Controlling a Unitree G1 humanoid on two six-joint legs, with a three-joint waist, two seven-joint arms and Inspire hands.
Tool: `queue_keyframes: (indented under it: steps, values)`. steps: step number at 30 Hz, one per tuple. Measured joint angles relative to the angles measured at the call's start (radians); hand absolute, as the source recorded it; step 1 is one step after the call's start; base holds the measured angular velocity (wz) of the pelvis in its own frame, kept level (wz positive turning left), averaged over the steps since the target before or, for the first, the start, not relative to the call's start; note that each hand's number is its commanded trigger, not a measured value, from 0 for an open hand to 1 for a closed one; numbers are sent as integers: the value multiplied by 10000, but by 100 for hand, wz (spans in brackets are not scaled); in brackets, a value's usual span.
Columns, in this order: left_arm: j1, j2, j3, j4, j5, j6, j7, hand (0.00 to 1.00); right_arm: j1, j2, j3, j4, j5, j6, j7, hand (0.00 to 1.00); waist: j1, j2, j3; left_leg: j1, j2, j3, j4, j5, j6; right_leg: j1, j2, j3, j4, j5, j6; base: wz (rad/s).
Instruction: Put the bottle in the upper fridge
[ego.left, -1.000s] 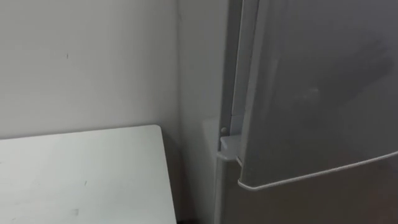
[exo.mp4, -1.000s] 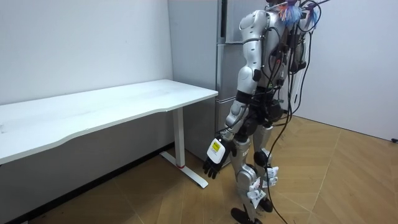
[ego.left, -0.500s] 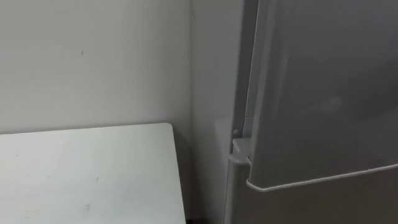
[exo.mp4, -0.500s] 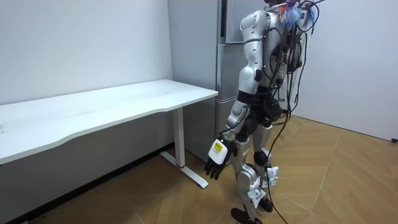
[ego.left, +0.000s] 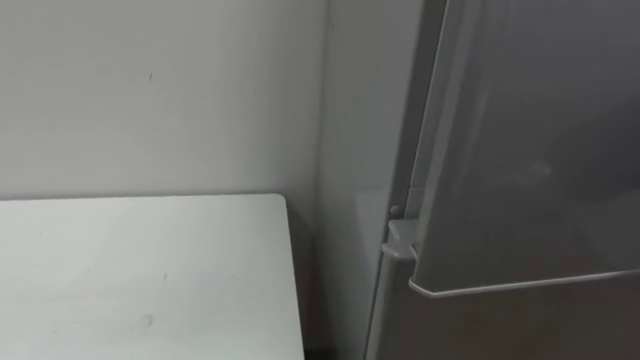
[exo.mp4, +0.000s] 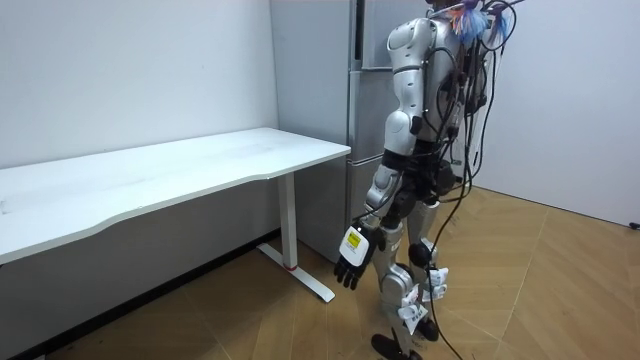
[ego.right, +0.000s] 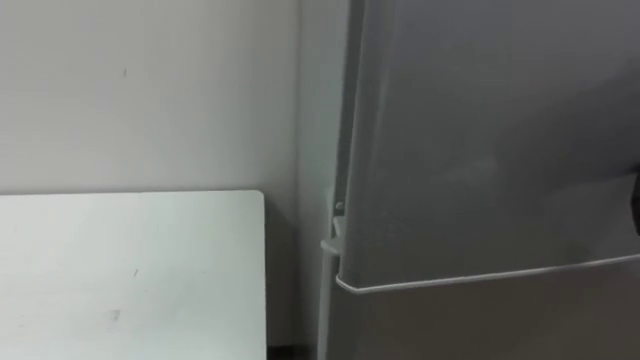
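I stand close in front of the grey fridge (exo.mp4: 362, 110), facing it. Its upper door (ego.left: 520, 150) takes up the right half of the eye views, with its lower edge (ego.right: 480, 275) running above the lower door (ego.left: 500, 330). Whether the upper door is shut or slightly ajar I cannot tell. My left hand (exo.mp4: 352, 264) hangs by my thigh in the room view, open with relaxed fingers and holding nothing. A small dark shape (ego.right: 636, 200) touches the right eye view's right edge; what it is I cannot tell.
A white table (ego.left: 140, 270) stands to my left against the pale wall (ego.left: 150, 90), its end close to the fridge's side (ego.left: 350, 150). In the room view the table (exo.mp4: 180, 170) stretches to the left, and wooden floor (exo.mp4: 540, 290) lies open behind me.
The eye view has shifted, so fridge and table sit further right in the picture. In the room view my left hand has swung slightly back towards my body and down.
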Motion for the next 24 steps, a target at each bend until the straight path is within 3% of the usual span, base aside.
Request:
queue_keyframes:
  steps: [13,21,24]
  values:
    - [-4,99,1,-9,21,-49,-7,0,-249,-33,221,0,-1,3,16,0,17,9,7,63,-2,-41,3,1,-1,57,6,4,-9,10,-13,0]
    - [5,154,-209,6,39,-49,42,0,-573,-46,1148,-12,0,10,466,0,64,10,13,206,-5,-219,-3,4,-4,213,6,-6,-70,29,-28,0]
    - [-18,214,-216,15,39,-46,42,0,-587,-34,1308,-52,1,32,520,0,249,-19,27,294,2,-232,-7,4,-5,306,-19,-3,-44,31,-32,-7]
